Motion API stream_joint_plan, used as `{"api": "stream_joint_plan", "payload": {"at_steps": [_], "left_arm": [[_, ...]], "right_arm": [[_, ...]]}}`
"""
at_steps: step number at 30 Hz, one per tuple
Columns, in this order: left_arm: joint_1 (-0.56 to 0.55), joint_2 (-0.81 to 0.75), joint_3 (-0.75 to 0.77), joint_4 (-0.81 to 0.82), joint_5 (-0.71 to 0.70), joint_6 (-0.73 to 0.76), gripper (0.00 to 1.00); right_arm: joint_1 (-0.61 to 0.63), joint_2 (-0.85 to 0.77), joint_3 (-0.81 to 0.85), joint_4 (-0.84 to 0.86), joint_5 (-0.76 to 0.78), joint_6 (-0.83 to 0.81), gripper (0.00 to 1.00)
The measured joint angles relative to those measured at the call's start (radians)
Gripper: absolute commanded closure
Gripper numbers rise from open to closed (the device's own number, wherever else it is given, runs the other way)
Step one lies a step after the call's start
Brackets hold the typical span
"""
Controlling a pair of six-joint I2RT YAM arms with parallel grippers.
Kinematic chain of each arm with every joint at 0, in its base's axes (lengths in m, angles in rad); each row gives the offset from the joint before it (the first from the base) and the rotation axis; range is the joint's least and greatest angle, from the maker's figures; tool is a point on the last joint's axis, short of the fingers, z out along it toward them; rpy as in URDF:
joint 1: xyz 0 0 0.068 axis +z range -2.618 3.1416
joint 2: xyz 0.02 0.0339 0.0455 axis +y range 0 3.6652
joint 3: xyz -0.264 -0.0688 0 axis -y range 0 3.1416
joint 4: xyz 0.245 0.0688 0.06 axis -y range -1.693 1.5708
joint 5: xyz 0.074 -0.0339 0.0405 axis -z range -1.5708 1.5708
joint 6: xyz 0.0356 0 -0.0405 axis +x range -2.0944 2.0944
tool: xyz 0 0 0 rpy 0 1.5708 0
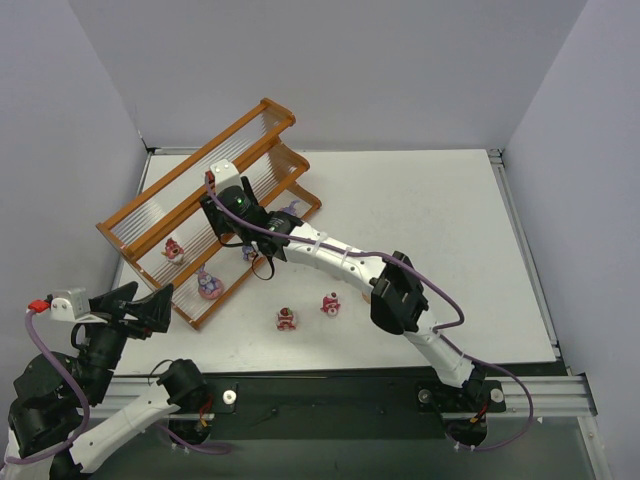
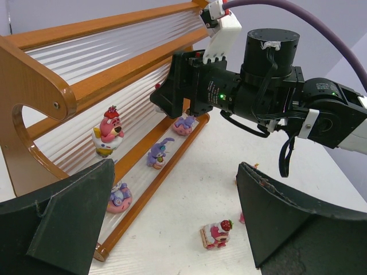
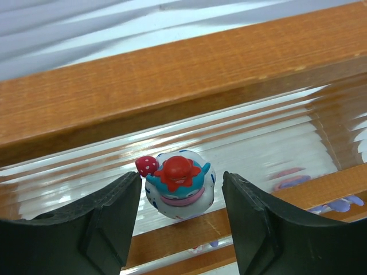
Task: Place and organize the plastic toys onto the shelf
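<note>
- right hand [image 3: 180,179] at the shelf [image 1: 160,205], middle tier; fingers let go, straddling red-topped toy [image 3: 178,186] sitting on the slats
- left hand [image 2: 175,165] spread wide, by the shelf's near end
- pink toy [image 2: 108,129] on middle tier, purple bunny [image 2: 159,152] on bottom tier
- three toys [image 1: 287,319] loose on table [image 1: 450,220]

From above, the right arm [image 1: 330,255] hides its own fingers [image 3: 109,217] and the red-topped toy [image 3: 179,183] between them. In the right wrist view, a purple toy [image 3: 343,204] is blurred, cut by the edge.
</note>
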Motion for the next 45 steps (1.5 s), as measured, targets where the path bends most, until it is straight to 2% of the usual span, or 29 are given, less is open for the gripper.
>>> {"api": "stream_joint_plan", "payload": {"at_steps": [8, 20, 30, 33, 36, 37, 40, 45], "left_arm": [[0.000, 0.000, 0.000, -0.003, -0.006, 0.000, 0.03], [0.000, 0.000, 0.031, -0.018, -0.006, -0.009, 0.03], [0.000, 0.000, 0.050, -0.035, -0.001, -0.026, 0.03], [0.000, 0.000, 0.050, -0.041, 0.003, -0.033, 0.03], [0.000, 0.000, 0.050, -0.041, 0.009, -0.045, 0.03], [0.000, 0.000, 0.050, -0.041, 0.013, -0.047, 0.03], [-0.001, 0.000, 0.043, -0.042, 0.021, -0.054, 0.03], [-0.005, 0.000, 0.002, -0.040, 0.036, -0.068, 0.03]], "right_arm": [[0.000, 0.000, -0.023, 0.014, 0.004, 0.000, 0.26], [0.015, -0.075, -0.204, 0.133, 0.007, -0.021, 0.19], [0.038, -0.257, -0.410, 0.187, 0.017, -0.034, 0.17], [0.047, -0.359, -0.531, 0.206, 0.028, -0.031, 0.22], [0.048, -0.482, -0.672, 0.209, 0.057, -0.005, 0.42], [0.049, -0.522, -0.716, 0.209, 0.070, 0.009, 0.57], [0.039, -0.636, -0.835, 0.173, 0.102, 0.082, 0.75], [-0.060, -0.747, -1.031, 0.119, 0.098, 0.232, 0.90]]}}
